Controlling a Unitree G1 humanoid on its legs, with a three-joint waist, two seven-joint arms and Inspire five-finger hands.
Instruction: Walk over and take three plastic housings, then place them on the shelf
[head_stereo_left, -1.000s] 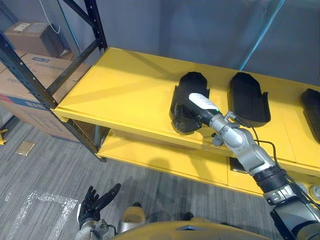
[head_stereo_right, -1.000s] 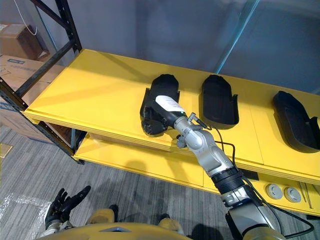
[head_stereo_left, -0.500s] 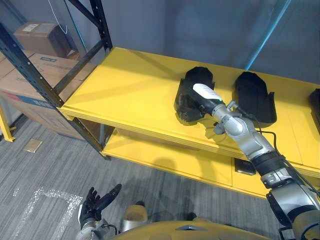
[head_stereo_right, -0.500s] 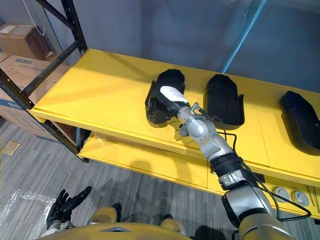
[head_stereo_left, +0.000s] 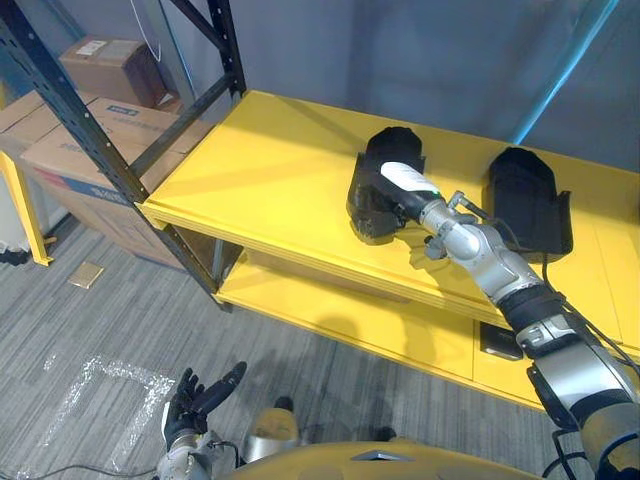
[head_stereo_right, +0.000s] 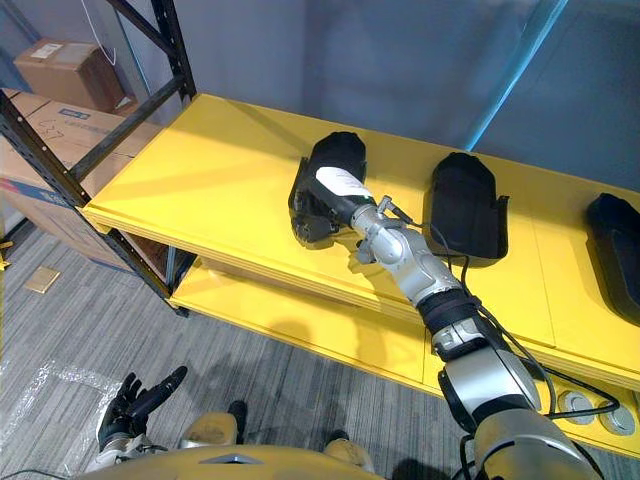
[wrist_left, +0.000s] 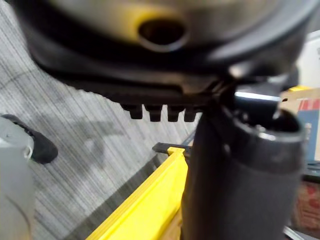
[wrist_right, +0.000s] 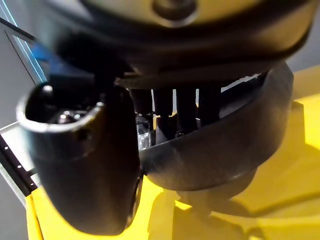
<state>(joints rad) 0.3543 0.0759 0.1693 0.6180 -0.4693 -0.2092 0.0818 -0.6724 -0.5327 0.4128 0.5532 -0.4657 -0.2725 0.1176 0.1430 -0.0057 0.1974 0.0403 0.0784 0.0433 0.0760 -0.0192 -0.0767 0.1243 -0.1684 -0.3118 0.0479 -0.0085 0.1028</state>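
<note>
Left eye view: right hand gripping a black housing on the yellow shelf.
In the right wrist view the fingers curl over the housing's rim and the thumb closes on its outer wall. The housing sits near the shelf's near edge. A second housing lies to its right, apart from it, and a third housing lies further right. The left hand hangs low at near left above the floor, fingers loosely spread, holding nothing. Boxes stand at far left behind a rack post.
</note>
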